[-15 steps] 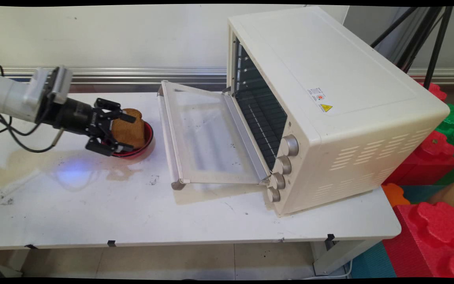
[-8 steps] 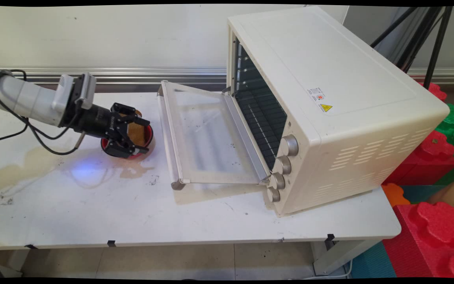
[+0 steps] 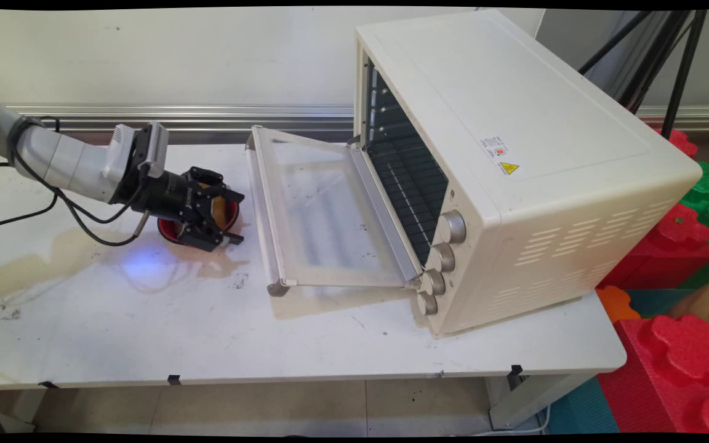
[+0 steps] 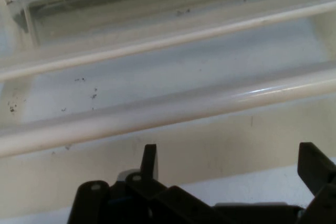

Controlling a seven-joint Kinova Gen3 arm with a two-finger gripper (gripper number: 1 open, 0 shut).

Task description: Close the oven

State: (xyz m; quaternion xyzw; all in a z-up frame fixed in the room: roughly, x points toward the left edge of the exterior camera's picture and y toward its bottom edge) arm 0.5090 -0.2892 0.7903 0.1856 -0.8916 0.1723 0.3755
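White desk (image 3: 145, 320), oven (image 3: 514, 154) at its right end, door (image 3: 324, 209) down. Since a second ago the claw (image 3: 222, 215) has advanced over the red bowl (image 3: 170, 229) near the left rear, fingers spread with nothing between them, apparently not yet clamped.

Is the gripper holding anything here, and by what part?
Nothing is held: the gripper is open, with nothing between its jaws.
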